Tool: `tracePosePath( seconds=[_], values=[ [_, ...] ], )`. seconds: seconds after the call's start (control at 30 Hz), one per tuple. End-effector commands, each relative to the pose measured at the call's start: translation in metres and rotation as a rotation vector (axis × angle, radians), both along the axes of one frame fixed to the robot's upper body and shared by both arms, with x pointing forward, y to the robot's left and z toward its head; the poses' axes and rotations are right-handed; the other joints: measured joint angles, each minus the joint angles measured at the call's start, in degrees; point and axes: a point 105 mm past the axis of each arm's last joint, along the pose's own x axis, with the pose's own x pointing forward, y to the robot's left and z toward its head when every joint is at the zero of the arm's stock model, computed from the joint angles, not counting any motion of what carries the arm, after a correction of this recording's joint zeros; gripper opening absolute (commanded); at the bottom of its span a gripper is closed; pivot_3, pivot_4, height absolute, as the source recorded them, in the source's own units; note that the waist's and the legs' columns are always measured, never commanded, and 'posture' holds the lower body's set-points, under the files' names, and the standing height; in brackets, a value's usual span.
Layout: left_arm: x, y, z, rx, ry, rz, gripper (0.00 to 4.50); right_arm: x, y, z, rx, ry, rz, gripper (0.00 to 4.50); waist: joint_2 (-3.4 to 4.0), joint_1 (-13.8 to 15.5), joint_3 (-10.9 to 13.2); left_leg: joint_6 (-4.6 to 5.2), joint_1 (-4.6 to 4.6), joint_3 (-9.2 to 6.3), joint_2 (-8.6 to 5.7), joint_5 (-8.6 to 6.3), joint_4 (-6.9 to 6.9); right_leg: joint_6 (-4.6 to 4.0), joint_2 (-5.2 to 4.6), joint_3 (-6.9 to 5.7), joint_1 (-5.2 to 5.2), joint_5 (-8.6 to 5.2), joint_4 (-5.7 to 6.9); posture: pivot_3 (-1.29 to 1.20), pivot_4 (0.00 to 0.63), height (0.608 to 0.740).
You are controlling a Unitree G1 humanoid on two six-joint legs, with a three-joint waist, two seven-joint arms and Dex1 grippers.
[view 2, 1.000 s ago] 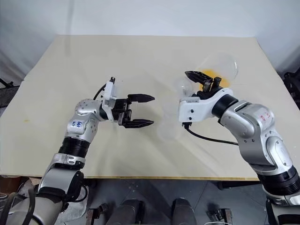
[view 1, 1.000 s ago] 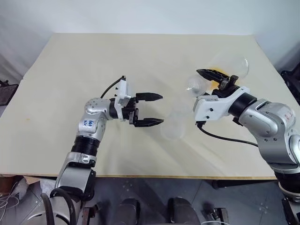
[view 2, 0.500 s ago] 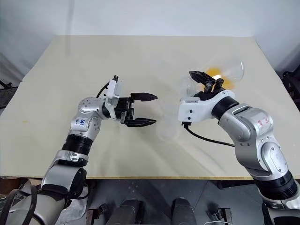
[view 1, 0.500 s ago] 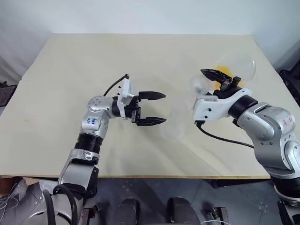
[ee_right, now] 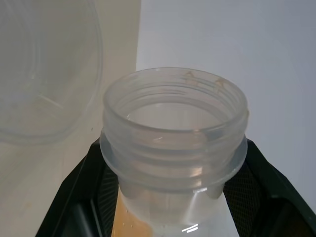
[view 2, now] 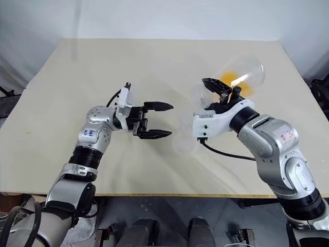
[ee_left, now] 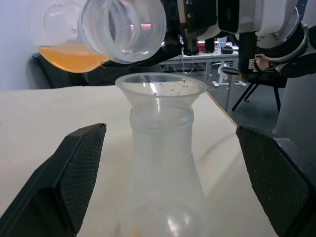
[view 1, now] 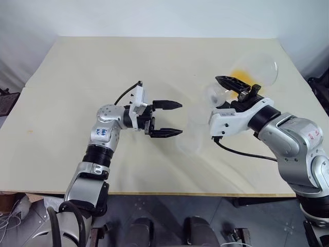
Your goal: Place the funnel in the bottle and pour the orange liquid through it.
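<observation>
I see the funnel seated in the neck of the bottle, which stands upright on the bench between my two claws. My right claw is clenched on the neck of a second clear flask, tipped nearly level with its mouth just above the funnel's rim, the orange liquid pooled in its belly. My left claw is released, its fingers spread beside the bottle without touching it.
</observation>
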Motion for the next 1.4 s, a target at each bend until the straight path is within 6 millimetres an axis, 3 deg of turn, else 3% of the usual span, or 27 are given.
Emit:
tracePosePath(
  seconds=[0.03, 1.4],
  values=[
    [-0.0008, -0.0017, 0.0104, -0.008, -0.047, -0.011, 4.5, -0.0067, 0.0025, 0.0133, -0.026, -0.082, 0.013, 2.46, 0.0, 0.0, 0.0, 0.0, 0.0, 0.0, 0.0, 0.0, 0.0, 0.0, 0.0, 0.0, 0.0, 0.0, 0.0, 0.0, 0.15, 0.74],
    [-0.0008, 0.0029, 0.0125, -0.007, -0.05, 0.002, 4.5, -0.0028, -0.0033, 0.0181, -0.174, -0.201, 0.009, 2.46, 0.0, 0.0, 0.0, 0.0, 0.0, 0.01, -0.01, 0.0, 0.02, 0.0, 0.0, 0.0, -0.02, 0.0, 0.05, 0.0, 0.15, 0.74]
  ],
)
